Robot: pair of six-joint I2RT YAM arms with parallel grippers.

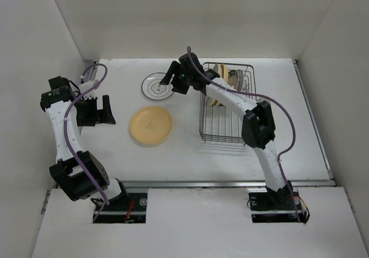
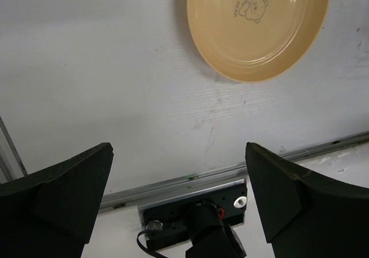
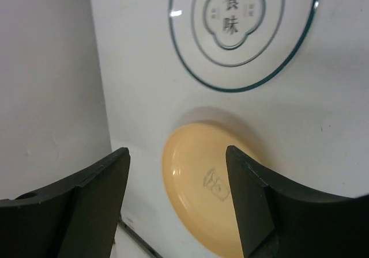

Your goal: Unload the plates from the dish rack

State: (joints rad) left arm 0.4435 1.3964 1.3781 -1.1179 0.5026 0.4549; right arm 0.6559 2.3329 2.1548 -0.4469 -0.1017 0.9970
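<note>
1. The round yellow-orange plate (image 1: 151, 125) is seen lying flat on the white desk (image 1: 184, 160). The round white plate with dark rings (image 1: 155, 86) lies just beyond it.
2. Further plates (image 1: 228, 76) are held upright at the far end of the black wire dish rack (image 1: 222, 125).
3. The right claw (image 1: 173, 76) is seen spread and empty at the ringed plate's right edge.
4. The left claw (image 1: 99, 109) is seen spread and empty, left of the yellow plate.

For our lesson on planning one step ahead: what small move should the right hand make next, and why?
Probably swing the right hand toward the dish rack: it is open and empty near the white ringed plate, which already lies on the table, while plates stand in the rack.
</note>
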